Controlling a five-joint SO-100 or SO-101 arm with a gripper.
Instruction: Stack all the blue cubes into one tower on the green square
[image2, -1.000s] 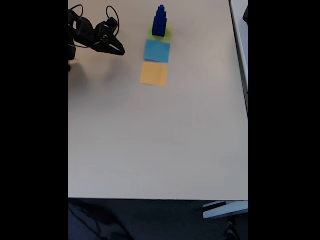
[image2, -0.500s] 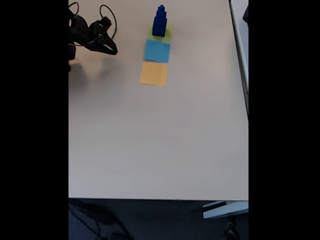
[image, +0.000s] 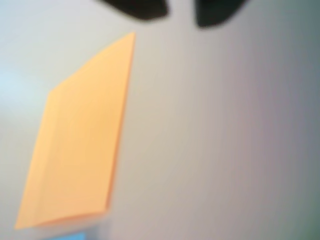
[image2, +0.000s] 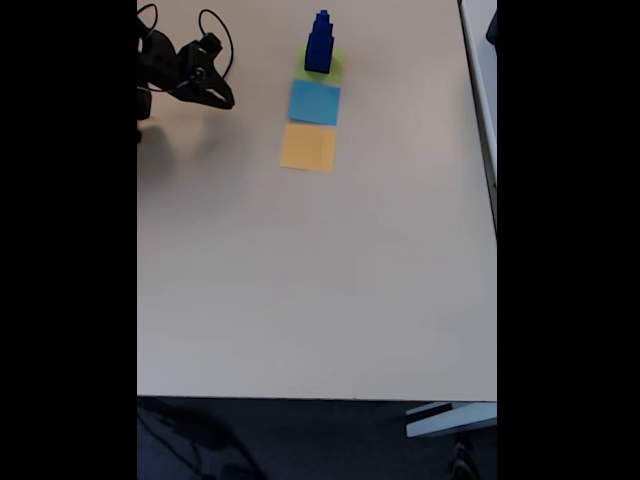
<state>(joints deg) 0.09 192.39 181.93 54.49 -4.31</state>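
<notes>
In the fixed view the blue cubes (image2: 320, 45) stand as one stepped tower, largest at the bottom, on the green square (image2: 337, 71) near the table's far edge. My gripper (image2: 226, 99) hangs at the far left, well apart from the tower. In the wrist view its two dark fingertips (image: 137, 7) poke in from the top edge. A narrow gap separates them and nothing is held, so my gripper (image: 181, 12) is open.
A flat light-blue square (image2: 315, 102) and an orange square (image2: 308, 147) lie in a row in front of the green one. The orange square (image: 80, 150) shows blurred in the wrist view. The pale table (image2: 320, 280) ends at a dark front edge.
The arm drew back to the left and slightly up between the earliest frame and half a second ago, then held still. The tower has not moved.
</notes>
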